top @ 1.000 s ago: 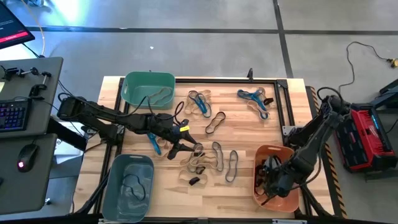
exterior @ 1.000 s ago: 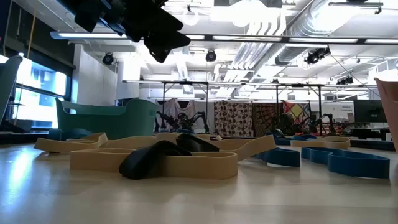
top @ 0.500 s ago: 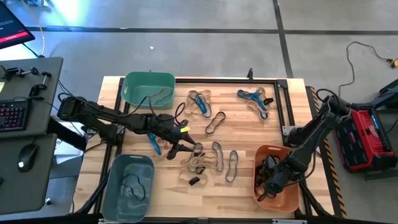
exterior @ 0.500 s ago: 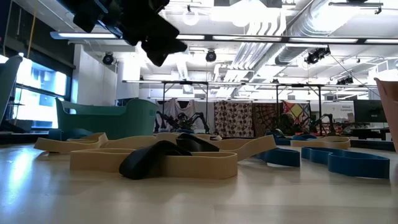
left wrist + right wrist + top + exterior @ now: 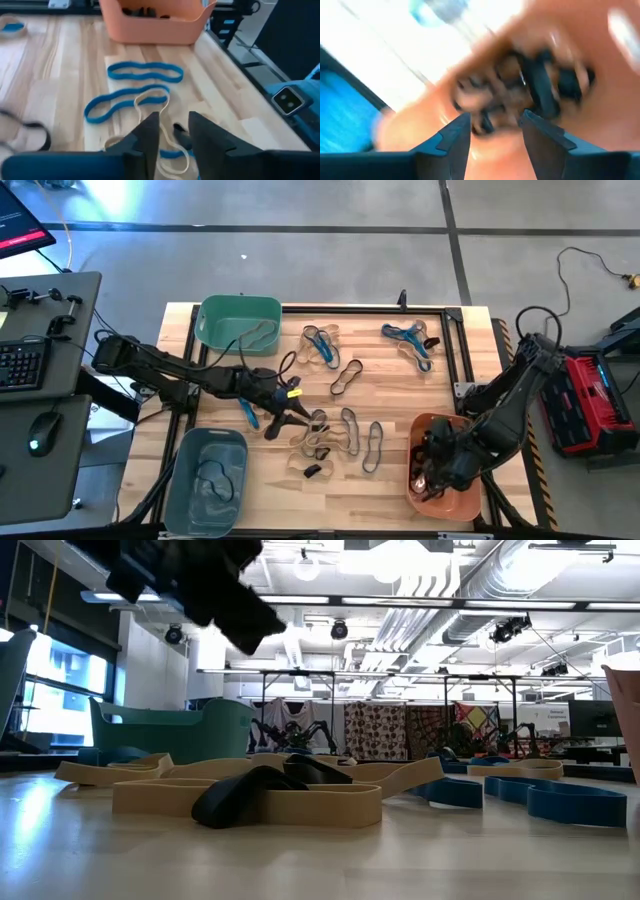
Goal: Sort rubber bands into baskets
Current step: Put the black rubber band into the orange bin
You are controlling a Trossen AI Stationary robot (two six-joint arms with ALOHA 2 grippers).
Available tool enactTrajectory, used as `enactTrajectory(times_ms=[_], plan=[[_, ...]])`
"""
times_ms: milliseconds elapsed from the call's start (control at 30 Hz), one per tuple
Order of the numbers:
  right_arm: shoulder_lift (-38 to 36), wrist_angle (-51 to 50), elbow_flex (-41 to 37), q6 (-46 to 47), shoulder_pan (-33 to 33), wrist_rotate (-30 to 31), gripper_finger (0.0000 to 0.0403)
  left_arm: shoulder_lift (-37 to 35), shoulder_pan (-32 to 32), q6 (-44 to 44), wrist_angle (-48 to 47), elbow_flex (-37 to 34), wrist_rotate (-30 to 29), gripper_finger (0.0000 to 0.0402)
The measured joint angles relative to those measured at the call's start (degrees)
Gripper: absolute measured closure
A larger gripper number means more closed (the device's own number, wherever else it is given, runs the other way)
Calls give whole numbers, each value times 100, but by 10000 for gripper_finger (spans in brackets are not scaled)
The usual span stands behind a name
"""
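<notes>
The worktop (image 5: 400, 385) is pale wood planks with a thin black frame round it. Three smooth plastic tubs with round corners sit on it. The green basket (image 5: 238, 323) is at the far left corner, with a tan loop inside. The grey basket (image 5: 205, 482) is at the near left corner, with a thin dark loop in it. The orange basket (image 5: 465, 505) is at the near right corner.

The rubber bands (image 5: 340, 435) are flat, bendy loops in tan, blue, black and grey. Most lie in a messy heap in the middle, and some lie nearer the far edge. They overlap, so counting them is hard. In the low view they look like thick tan and blue strips.

The left gripper (image 5: 283, 418) hangs well above the table at the left edge of the heap. Its fingers (image 5: 150, 135) are part way apart with nothing between them; a tan loop lies on the table below.

The right gripper (image 5: 432, 472) is above the orange basket, let go and spread. Dark bands lie under it, but that view is very blurry.
</notes>
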Motion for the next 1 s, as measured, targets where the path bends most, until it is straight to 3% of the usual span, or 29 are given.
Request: enactTrajectory(times_ms=[133,300,500,733,1000], plan=[[0,104,213,-628,-280,1078,245,2,-5,-69,422,-293,-12,355],[6,1034,-48,-2075,-1046,1615,261,2,-24,-213,1049,-579,-9,396],[15,3724,-926,-4463,-2145,1272,273,2,-7,-253,1558,-795,-14,399],[372,6495,-2089,-6044,-3045,594,274,2,78,-218,1759,-795,-77,401],[1634,7120,-2036,-6569,-3514,470,263,2,94,-214,1652,-795,-74,401]])
